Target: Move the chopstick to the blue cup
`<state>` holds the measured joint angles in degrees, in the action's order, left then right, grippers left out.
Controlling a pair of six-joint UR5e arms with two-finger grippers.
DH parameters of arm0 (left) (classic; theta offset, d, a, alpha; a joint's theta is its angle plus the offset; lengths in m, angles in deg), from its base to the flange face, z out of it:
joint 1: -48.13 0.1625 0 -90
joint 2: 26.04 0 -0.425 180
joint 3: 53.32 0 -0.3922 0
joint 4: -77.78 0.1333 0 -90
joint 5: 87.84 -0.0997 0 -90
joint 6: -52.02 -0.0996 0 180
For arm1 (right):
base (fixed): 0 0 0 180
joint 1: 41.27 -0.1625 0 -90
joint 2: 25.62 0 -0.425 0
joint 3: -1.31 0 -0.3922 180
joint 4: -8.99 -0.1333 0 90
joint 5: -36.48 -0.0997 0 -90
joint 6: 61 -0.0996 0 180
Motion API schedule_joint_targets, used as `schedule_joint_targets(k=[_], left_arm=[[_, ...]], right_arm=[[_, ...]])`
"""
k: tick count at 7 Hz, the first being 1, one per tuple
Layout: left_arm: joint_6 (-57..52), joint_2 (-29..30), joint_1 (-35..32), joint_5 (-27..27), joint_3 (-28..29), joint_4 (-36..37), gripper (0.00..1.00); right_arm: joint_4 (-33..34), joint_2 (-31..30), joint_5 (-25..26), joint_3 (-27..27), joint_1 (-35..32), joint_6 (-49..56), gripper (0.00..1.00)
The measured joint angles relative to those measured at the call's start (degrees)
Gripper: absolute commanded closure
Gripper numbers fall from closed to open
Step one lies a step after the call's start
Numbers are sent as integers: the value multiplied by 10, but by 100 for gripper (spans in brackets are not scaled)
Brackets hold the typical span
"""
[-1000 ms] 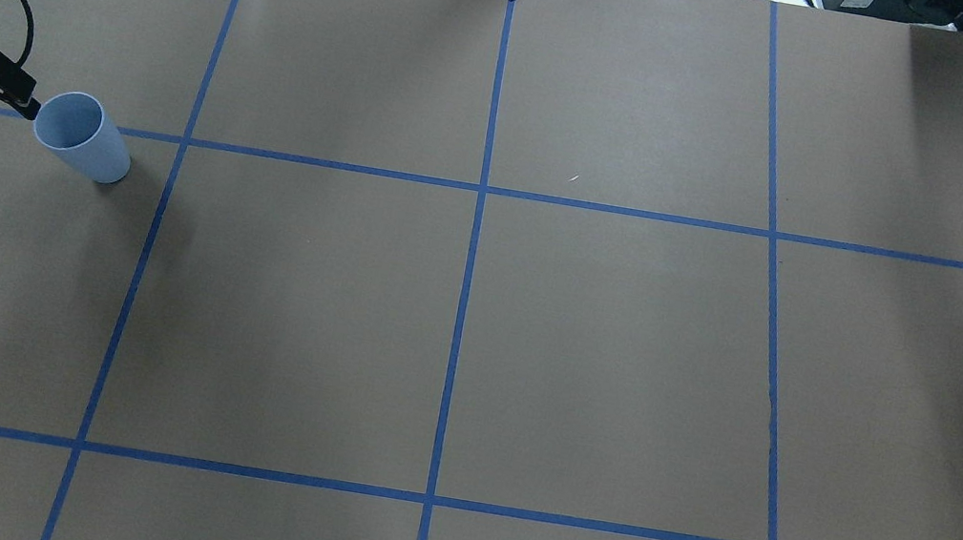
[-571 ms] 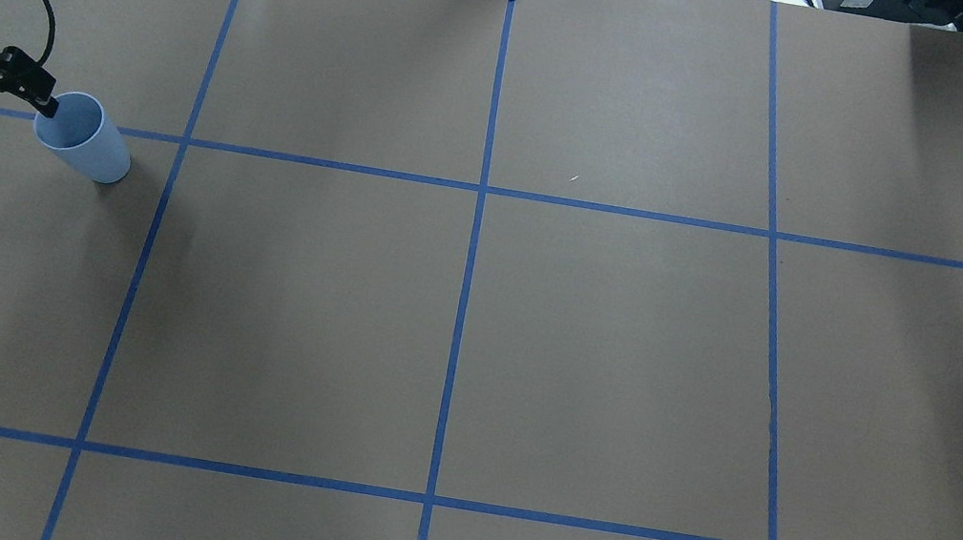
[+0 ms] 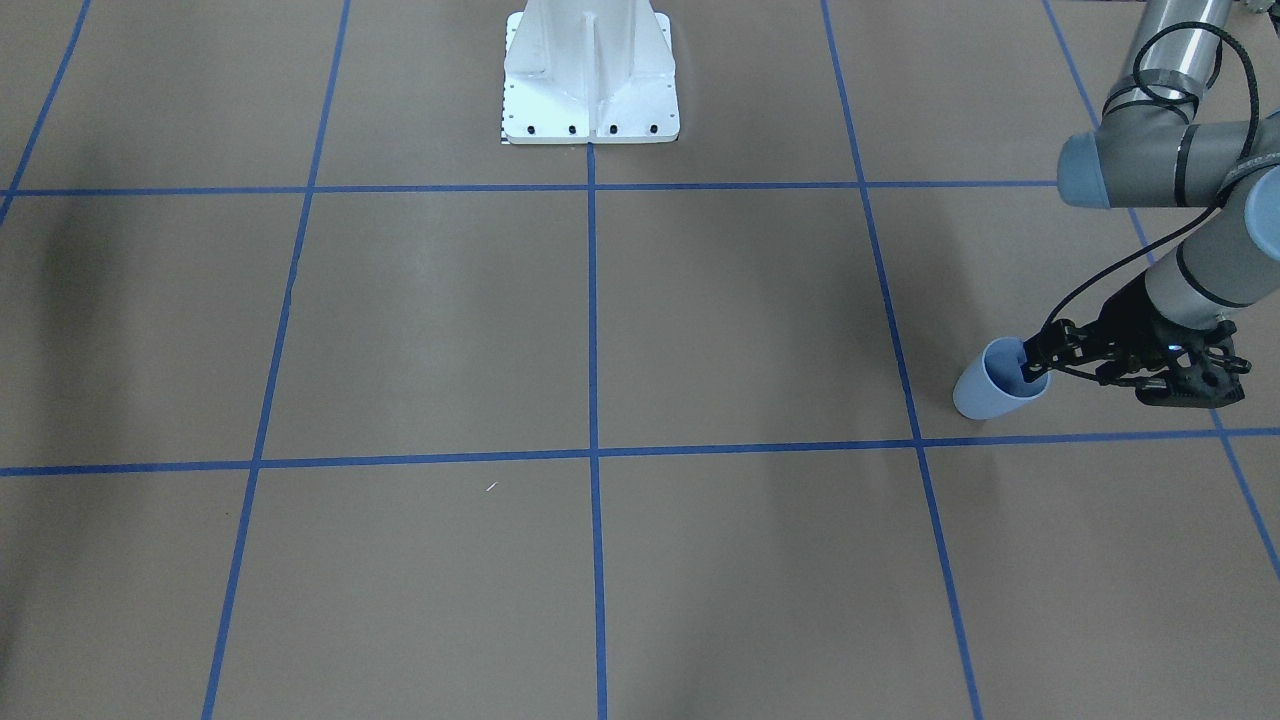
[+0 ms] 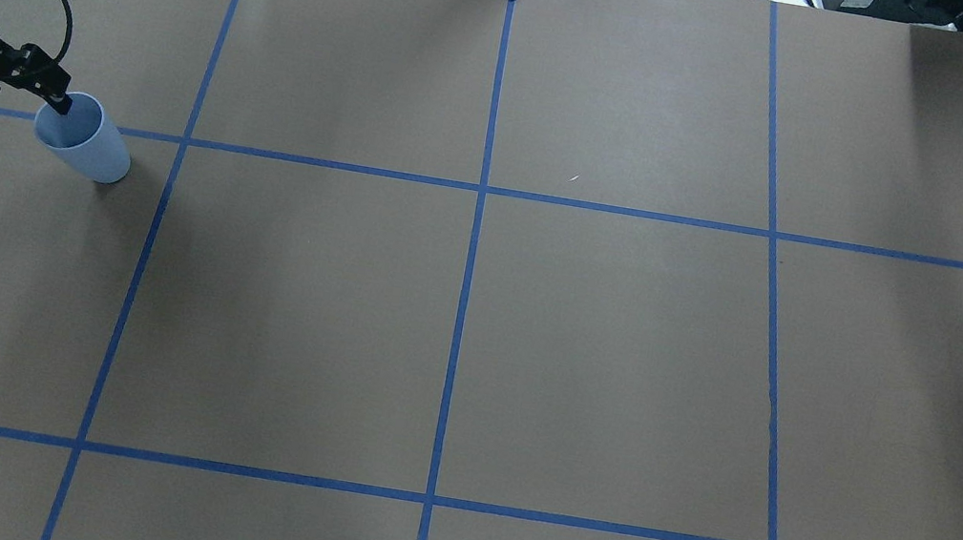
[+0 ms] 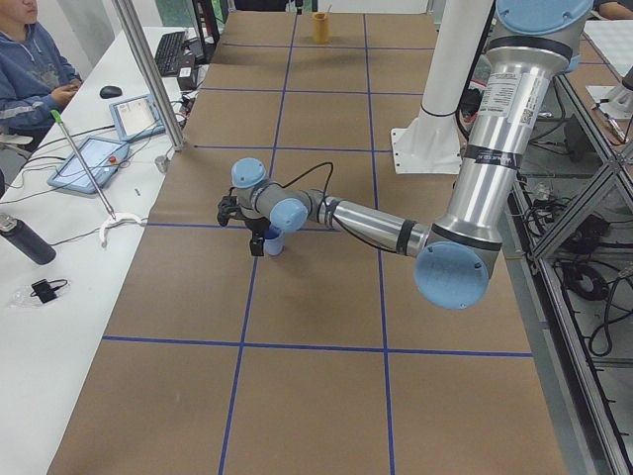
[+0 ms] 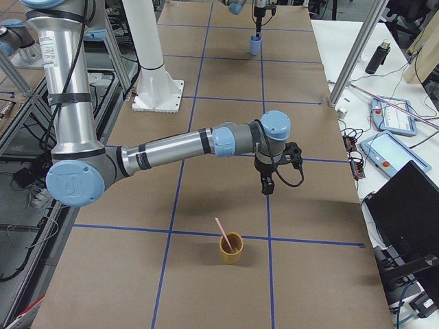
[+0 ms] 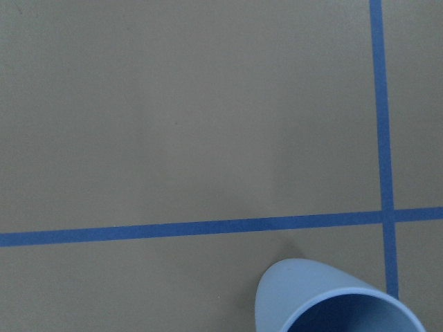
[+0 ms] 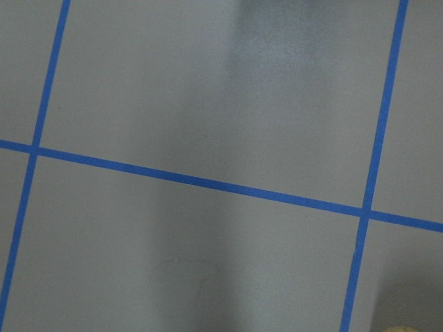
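Note:
The blue cup (image 4: 88,143) stands upright at the table's far left; it also shows in the front view (image 3: 990,385), the left side view (image 5: 274,241) and the left wrist view (image 7: 325,299). My left gripper (image 4: 62,105) hangs at the cup's rim with its fingers apart and nothing in them (image 3: 1034,366). One pale-pink chopstick (image 6: 221,231) leans in a yellow cup (image 6: 231,251), seen in the right side view. My right gripper (image 6: 266,185) hangs above the table behind that cup. I cannot tell whether it is open or shut.
The white robot base (image 3: 590,80) stands mid-table at the robot's edge. Blue tape lines (image 4: 481,188) divide the brown table cover. A side table with tablets (image 5: 89,163) and a bottle (image 5: 25,240) runs along the far edge, where a person (image 5: 30,69) sits.
My left gripper has moved right, from beside the blue cup's rim to over the rim. The cup has not moved.

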<state>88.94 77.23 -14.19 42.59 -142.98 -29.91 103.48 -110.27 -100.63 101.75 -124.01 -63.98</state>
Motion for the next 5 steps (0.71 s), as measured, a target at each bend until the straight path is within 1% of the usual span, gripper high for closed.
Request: schedule_joint_targets(k=[1, 2, 3, 5], left_arm=[[0, 0, 5, 0, 1, 0, 32], [0, 0, 11, 0, 1, 0, 68], [1, 1, 15, 0, 2, 0, 100], [12, 5, 21, 0, 7, 1, 100]], right_arm=[[0, 0, -5, 0, 0, 0, 0], [0, 1, -11, 0, 0, -4, 0], [0, 2, -15, 1, 0, -15, 0], [0, 2, -20, 1, 2, -40, 0]])
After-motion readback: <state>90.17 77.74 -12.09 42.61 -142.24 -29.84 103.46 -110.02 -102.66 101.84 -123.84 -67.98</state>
